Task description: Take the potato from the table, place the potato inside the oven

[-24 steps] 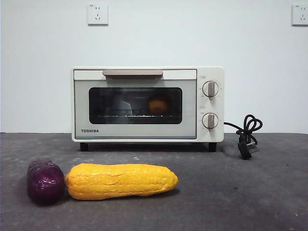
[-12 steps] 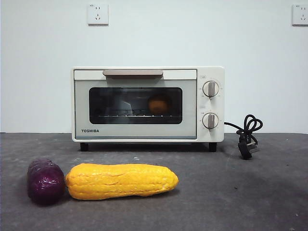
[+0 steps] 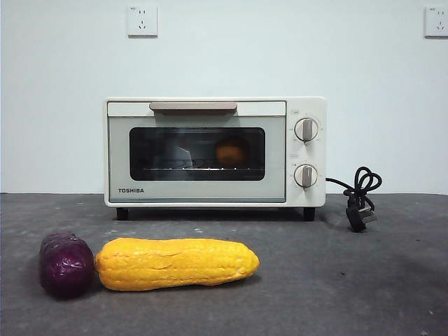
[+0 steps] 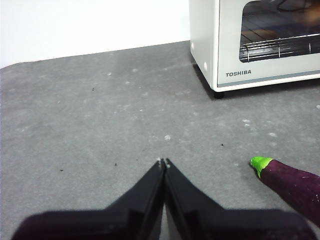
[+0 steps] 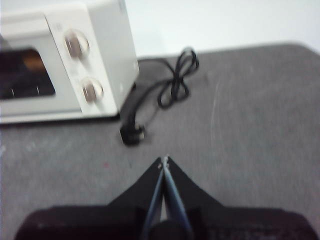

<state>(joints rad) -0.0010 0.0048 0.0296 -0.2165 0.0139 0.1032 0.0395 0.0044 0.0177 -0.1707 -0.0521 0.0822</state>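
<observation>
A dark purple vegetable [image 3: 66, 264] lies at the near left of the grey speckled bench [image 3: 336, 280], its end touching or all but touching a long yellow corn cob [image 3: 176, 263] that stretches across the foreground just to its right. In the left wrist view the purple vegetable shows a bright green tip, and the left gripper [image 4: 163, 162] hangs over bare bench near it, its two black jaws pressed together and clamped on nothing.

Behind the vegetables, against the white wall, stands the cream-white Toshiba oven [image 3: 215, 151], its dark glass door shut beneath a bar handle [image 3: 192, 106]. Through the glass the potato [image 3: 230, 152] sits on the wire rack inside, toward the right half of the window, a rounded tan-brown shape in the dim interior. Two round knobs [image 3: 306, 129] are stacked one above the other on the panel at the oven's right.

Farther right, a black cord [image 3: 360, 192] lies looped on the bench beside the oven, its plug resting at the near end of the coil. The right wrist view, somewhat blurred, shows the right gripper [image 5: 164, 160] over open bench near that plug, jaws closed tip to tip and empty. Neither arm appears in the front view. Two white wall sockets [image 3: 142, 20] sit high on the wall.
</observation>
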